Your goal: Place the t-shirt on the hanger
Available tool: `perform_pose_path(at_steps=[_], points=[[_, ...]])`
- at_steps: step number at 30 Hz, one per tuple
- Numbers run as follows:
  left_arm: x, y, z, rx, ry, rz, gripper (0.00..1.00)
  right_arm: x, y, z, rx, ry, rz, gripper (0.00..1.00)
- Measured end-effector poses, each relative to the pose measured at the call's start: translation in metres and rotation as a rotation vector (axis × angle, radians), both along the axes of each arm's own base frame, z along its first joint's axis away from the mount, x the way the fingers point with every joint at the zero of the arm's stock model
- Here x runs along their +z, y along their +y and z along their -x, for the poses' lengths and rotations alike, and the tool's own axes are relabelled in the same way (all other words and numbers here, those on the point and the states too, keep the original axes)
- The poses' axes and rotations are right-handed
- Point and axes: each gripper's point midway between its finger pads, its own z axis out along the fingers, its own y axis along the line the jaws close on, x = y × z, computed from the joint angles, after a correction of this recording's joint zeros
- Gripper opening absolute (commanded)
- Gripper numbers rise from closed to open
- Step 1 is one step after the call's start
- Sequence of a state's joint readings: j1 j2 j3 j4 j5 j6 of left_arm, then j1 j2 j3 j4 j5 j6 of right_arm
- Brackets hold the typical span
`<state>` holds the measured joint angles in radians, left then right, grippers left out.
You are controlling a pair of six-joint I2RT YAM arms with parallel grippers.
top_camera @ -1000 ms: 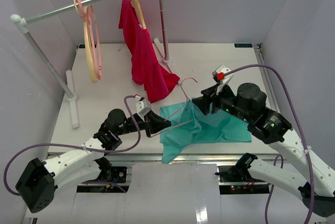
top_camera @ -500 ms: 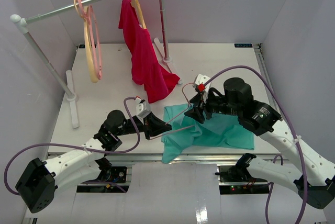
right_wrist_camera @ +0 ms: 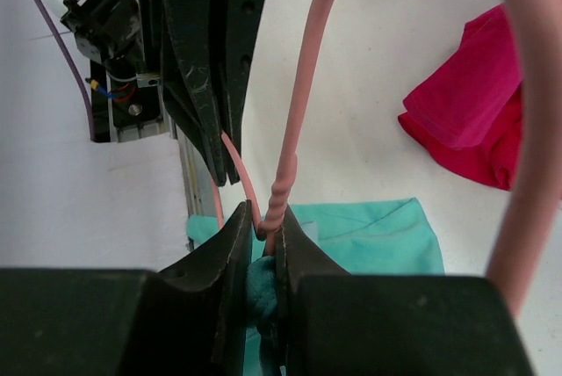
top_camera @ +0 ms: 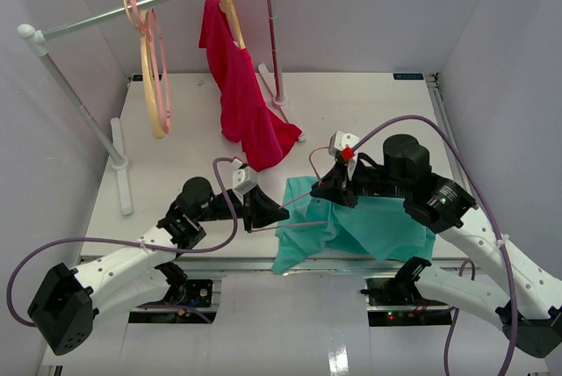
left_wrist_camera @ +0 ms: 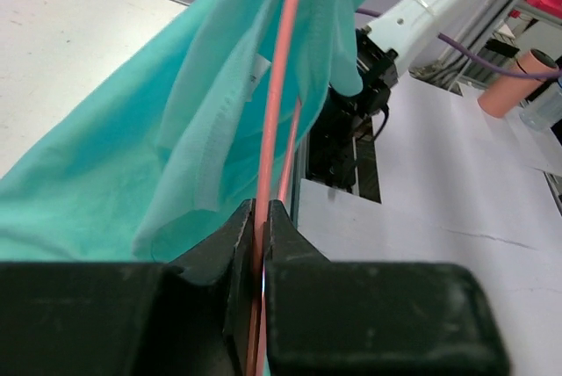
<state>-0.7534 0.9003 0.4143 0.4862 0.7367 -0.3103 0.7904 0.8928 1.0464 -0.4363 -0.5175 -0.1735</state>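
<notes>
Together, left claw (left_wrist_camera: 261, 218), right claw (right_wrist_camera: 263, 228) pinching hanger (left_wrist_camera: 276, 112)

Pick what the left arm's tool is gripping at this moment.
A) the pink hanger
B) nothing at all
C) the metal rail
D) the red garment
A: in the left wrist view the left tool is clamped shut on the thin rod of the pink hanger.
</notes>
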Motion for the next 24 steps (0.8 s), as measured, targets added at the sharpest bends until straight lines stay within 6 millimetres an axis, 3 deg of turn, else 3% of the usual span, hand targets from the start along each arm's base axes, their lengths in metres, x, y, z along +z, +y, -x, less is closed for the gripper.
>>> perform_pose_path(at_steps=[2, 4, 10, 14, 16, 18, 24], points=[[0.013, -0.004, -0.011, 0.036, 0.017, -0.004, 0.69, 0.004, -0.002, -0.004, -0.038, -0.008, -0.021, 0.08], [0.042, -0.009, -0.023, 0.081, 0.009, 0.022, 0.76, 0.008, -0.003, -0.01, -0.083, -0.025, -0.036, 0.08], [0.138, 0.0, -0.043, 0.233, -0.061, 0.12, 0.73, 0.012, -0.015, -0.035, -0.254, -0.06, -0.04, 0.08], [0.156, 0.017, -0.045, 0.324, -0.038, 0.122, 0.66, 0.022, -0.036, -0.048, -0.401, -0.085, -0.056, 0.08], [0.142, 0.021, -0.043, 0.336, 0.003, 0.103, 0.65, 0.026, -0.048, -0.052, -0.474, -0.095, -0.063, 0.08], [0.116, 0.022, -0.041, 0.339, 0.067, 0.076, 0.65, 0.03, -0.06, -0.055, -0.533, -0.102, -0.073, 0.08], [0.0, 0.012, -0.038, 0.329, 0.318, -0.034, 0.66, 0.04, -0.071, -0.054, -0.596, -0.091, -0.133, 0.08]])
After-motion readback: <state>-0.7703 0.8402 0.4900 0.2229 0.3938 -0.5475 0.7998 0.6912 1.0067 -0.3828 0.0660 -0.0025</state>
